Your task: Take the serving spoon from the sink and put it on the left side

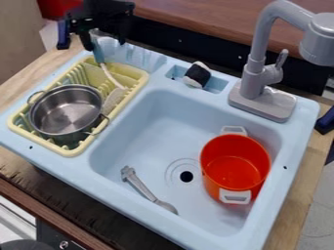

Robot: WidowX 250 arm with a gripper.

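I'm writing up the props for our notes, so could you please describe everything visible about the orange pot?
The orange pot is round, deep and lidless, with smooth walls that look like plastic. Two pale grey handles stick out on opposite sides, one towards the camera, the other towards the faucet. It appears upright on the floor of the blue sink, right of the drain hole.

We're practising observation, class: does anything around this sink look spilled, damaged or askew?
Nothing looks spilled or damaged. The black-and-white object sits askew in the small recess behind the basin, slanted across its rim instead of lying squarely.
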